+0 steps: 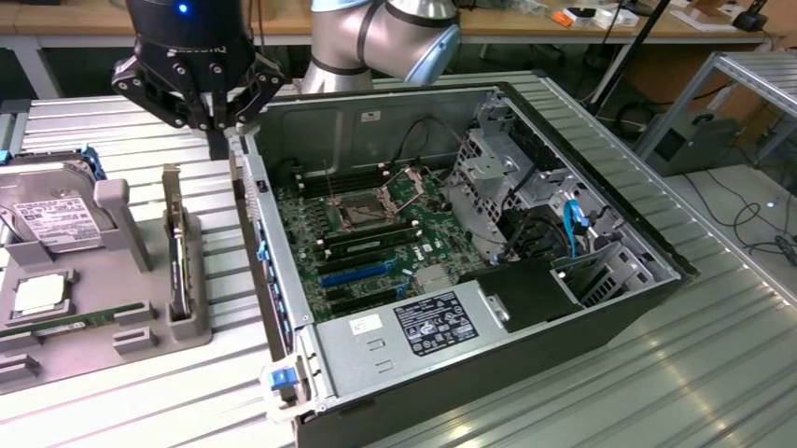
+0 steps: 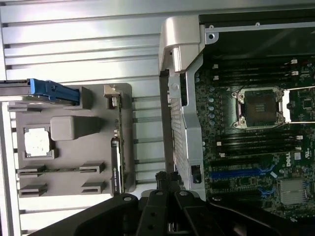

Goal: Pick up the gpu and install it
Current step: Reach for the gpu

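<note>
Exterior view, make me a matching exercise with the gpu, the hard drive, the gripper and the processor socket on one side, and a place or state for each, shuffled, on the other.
Things: 1 gpu; 2 hard drive; 3 gripper; 4 processor socket.
States: A on the motherboard inside the open case; B shut, holding nothing, near the case's corner; C white label showing, at the exterior view's left edge; D standing on edge in the grey tray.
Pairs: 1-D, 2-C, 3-B, 4-A.
</note>
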Controlling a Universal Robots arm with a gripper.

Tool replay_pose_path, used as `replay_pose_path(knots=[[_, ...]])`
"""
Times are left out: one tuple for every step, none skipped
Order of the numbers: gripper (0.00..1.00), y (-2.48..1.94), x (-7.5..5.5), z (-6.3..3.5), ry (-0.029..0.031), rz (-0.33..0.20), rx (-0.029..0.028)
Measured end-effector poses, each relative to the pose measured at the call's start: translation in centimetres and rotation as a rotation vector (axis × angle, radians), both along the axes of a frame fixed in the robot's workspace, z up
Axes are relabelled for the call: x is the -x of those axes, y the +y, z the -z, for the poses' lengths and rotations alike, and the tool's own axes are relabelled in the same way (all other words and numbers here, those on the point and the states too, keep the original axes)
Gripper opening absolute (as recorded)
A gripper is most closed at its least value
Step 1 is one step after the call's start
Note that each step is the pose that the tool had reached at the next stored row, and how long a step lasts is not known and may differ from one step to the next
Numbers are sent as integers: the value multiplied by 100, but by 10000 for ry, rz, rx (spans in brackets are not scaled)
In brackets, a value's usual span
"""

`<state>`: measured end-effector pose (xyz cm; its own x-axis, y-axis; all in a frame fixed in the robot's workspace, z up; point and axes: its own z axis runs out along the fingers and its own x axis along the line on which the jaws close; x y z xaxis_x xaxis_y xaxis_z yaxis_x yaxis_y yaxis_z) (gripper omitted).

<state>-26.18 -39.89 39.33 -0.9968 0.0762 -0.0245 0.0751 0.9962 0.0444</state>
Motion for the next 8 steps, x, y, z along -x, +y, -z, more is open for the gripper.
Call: replay_pose_path(knots=[[11, 0, 17, -1, 1, 0, 1], [11, 0, 33, 0, 0, 0, 0], [11, 0, 50, 0, 1, 1, 0], [11, 0, 60, 0, 1, 0, 0], [11, 0, 71, 0, 0, 0, 0], [11, 0, 97, 0, 0, 0, 0], [11, 0, 119, 0, 0, 1, 0], [11, 0, 129, 0, 0, 0, 0]])
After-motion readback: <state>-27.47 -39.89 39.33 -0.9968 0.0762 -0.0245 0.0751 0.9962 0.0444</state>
